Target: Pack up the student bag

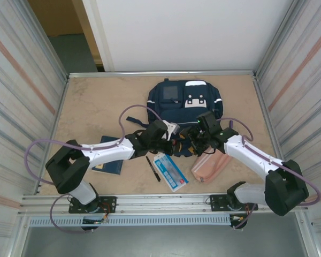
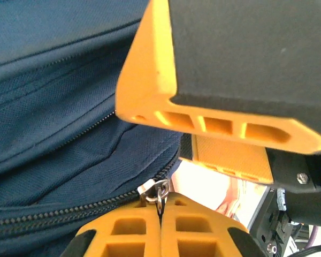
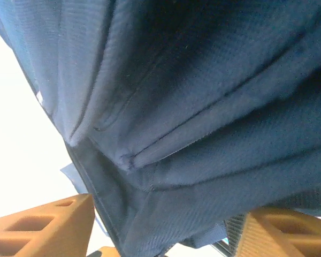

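Observation:
The student bag (image 1: pixel 184 99) is a navy backpack with white patches, lying at the back middle of the table. Both grippers meet at its near edge. My left gripper (image 1: pixel 172 140) is shut, its orange fingertips (image 2: pixel 134 227) pinching the metal zipper pull (image 2: pixel 159 191) at the end of the bag's zipper (image 2: pixel 59 214). My right gripper (image 1: pixel 195 140) stands just right of it, and its orange finger (image 2: pixel 214 126) fills the upper part of the left wrist view. Its fingers (image 3: pixel 43 230) are apart, with a fold of navy bag fabric (image 3: pixel 203 160) hanging between them and a gap beside the left one.
On the near table lie a blue notebook (image 1: pixel 108 160) under the left arm, a black pen (image 1: pixel 153 168), a light blue flat packet (image 1: pixel 171 171) and a pink pencil pouch (image 1: pixel 211 166). Corrugated walls close in both sides, and a metal rail (image 1: pixel 166 202) runs along the front.

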Available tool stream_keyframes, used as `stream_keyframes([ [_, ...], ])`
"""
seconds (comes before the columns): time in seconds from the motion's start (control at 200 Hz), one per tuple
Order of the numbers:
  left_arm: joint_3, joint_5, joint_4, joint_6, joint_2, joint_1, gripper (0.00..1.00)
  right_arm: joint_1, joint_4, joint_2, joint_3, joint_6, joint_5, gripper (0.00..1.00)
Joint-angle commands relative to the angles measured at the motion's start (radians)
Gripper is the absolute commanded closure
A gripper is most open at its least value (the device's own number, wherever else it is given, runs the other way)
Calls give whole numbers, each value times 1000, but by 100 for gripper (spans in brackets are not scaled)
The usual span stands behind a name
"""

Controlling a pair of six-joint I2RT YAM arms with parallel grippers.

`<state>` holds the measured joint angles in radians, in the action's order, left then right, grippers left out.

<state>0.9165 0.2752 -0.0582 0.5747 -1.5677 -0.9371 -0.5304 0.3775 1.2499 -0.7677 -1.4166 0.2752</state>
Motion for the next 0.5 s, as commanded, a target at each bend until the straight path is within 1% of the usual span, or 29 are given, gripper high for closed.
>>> stream_keyframes([
  [0.0,-25,5,-56,-37,80,-2,100,13,-36,15,33,-19,-55,65],
  [0.005,-25,5,-55,-38,81,-2,100,12,-38,16,34,-19,-54,67],
  [0.025,-28,3,-52,-43,84,-1,100,12,-41,20,33,-17,-51,70],
  [0.095,-32,-3,-33,-61,101,4,100,16,-31,38,23,6,-39,86],
  [0.155,-31,-33,12,-87,120,14,100,18,3,45,13,40,-58,100],
  [0.205,-26,-87,90,-119,137,34,100,19,60,53,-22,96,-79,100],
  [0.256,-19,-189,203,-151,156,67,100,21,121,66,-72,182,-82,100],
  [0.286,-32,-248,244,-167,169,94,100,24,163,74,-99,230,-88,100],
  [0.316,-52,-272,262,-180,183,138,100,26,204,77,-127,285,-102,100],
  [0.356,-89,-268,260,-187,204,203,100,32,231,74,-142,322,-119,100],
  [0.416,-140,-209,223,-194,238,290,100,59,230,63,-139,377,-115,100],
  [0.446,-155,-178,211,-206,254,315,100,72,223,60,-139,403,-108,100],
  [0.496,-161,-158,202,-234,277,319,100,85,213,69,-143,442,-80,100],
])
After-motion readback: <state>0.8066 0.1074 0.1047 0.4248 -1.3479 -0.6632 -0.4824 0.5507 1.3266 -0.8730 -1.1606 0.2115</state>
